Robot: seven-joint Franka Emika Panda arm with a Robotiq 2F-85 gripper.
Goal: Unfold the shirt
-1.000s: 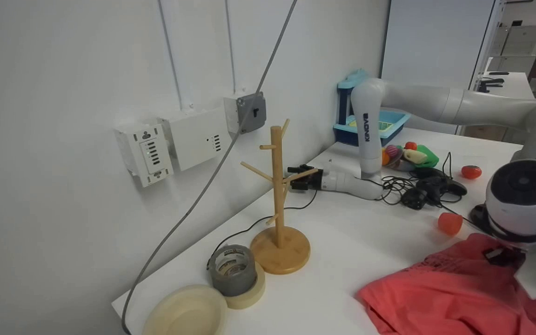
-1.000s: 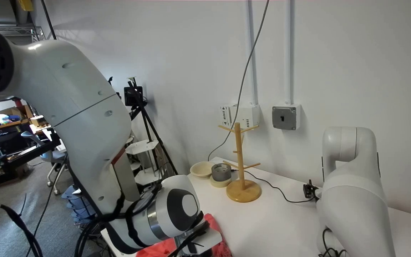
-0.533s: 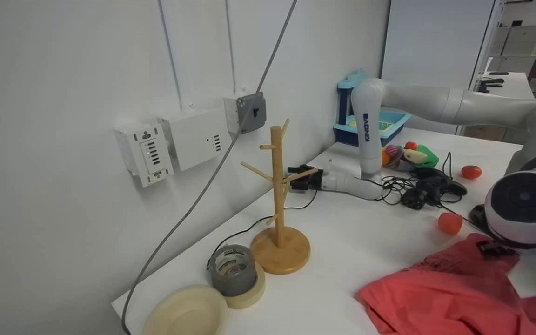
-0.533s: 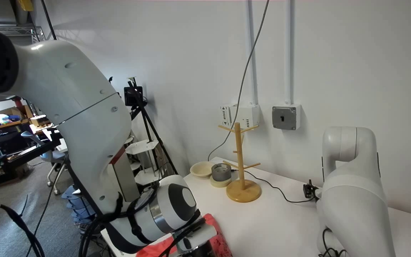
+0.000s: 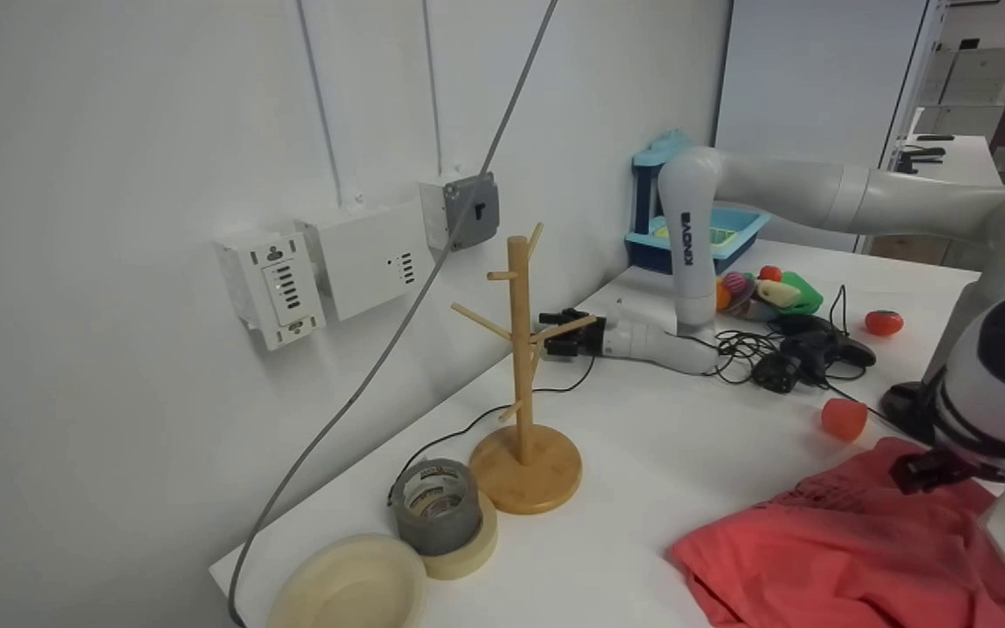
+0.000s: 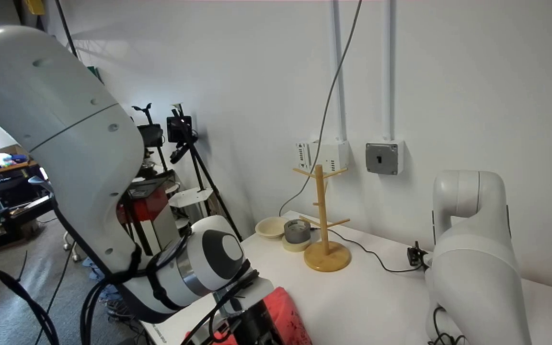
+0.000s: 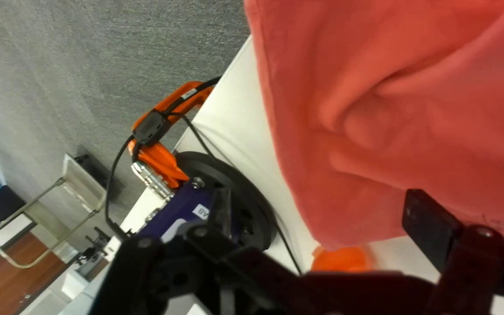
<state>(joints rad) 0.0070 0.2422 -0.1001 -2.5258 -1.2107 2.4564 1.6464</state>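
Observation:
The coral-red shirt lies rumpled on the white table, at the lower right in an exterior view (image 5: 816, 558). Another exterior view shows only a part of the shirt (image 6: 285, 314), the rest being behind the arm. From the wrist, the shirt (image 7: 387, 109) fills the upper right, with a raised fold and a straight hem toward the floor side. My gripper (image 7: 320, 205) is open, its fingers wide apart and no cloth pinched between them. It hangs over the corner of the shirt near the orange cup; one of its fingers (image 5: 921, 471) appears in front of the red cloth.
Beside the shirt's far corner sits an orange cup (image 5: 844, 419). A wooden mug tree (image 5: 520, 375), tape rolls (image 5: 438, 506) and a bowl (image 5: 354, 584) stand nearer the wall. Another white arm (image 5: 694, 235), cables and controllers (image 5: 803, 353) occupy the back. The table edge borders the floor (image 7: 103, 43).
The gripper has opened and the arm has drawn back and up from the shirt, moving right in one exterior view and left in another. The shirt lies much as before.

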